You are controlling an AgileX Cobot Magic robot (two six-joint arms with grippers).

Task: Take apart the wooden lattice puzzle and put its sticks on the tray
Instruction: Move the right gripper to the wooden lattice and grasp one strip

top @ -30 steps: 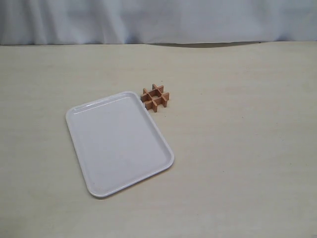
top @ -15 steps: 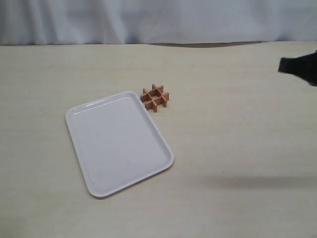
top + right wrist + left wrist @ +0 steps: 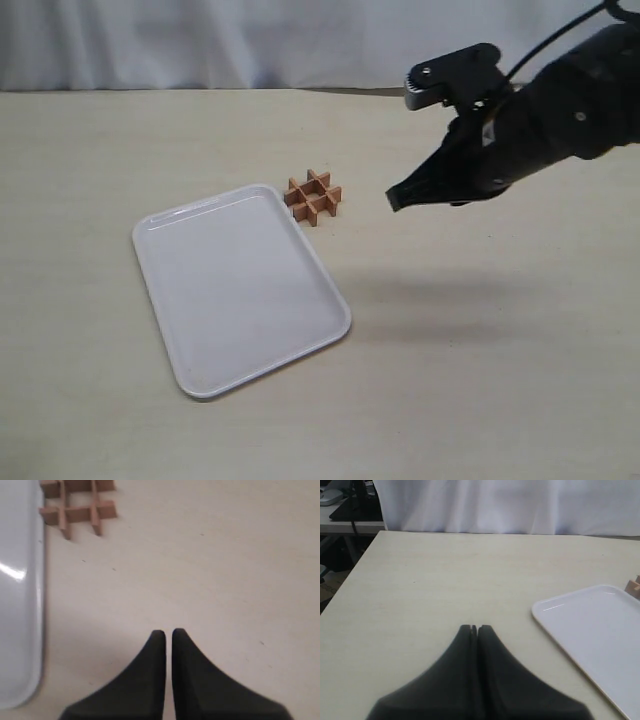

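The wooden lattice puzzle (image 3: 313,196) lies whole on the table, its four sticks still interlocked, just off the far right corner of the white tray (image 3: 240,285). The tray holds nothing. My right gripper (image 3: 395,200) hovers above the table to the right of the puzzle, apart from it, jaws shut and holding nothing. The right wrist view shows the puzzle (image 3: 77,507) and the tray's rim (image 3: 37,605) ahead of that gripper (image 3: 168,632). My left gripper (image 3: 474,627) is shut and empty, with the tray (image 3: 590,630) and a sliver of the puzzle (image 3: 634,586) off to one side.
The pale wooden table (image 3: 480,380) stretches around the tray and puzzle. A white curtain (image 3: 300,40) hangs along the far edge. The left wrist view shows the table's side edge (image 3: 350,575) and equipment beyond it.
My right arm has swung in from the right edge of the exterior view toward the puzzle. Tray and puzzle have not moved.
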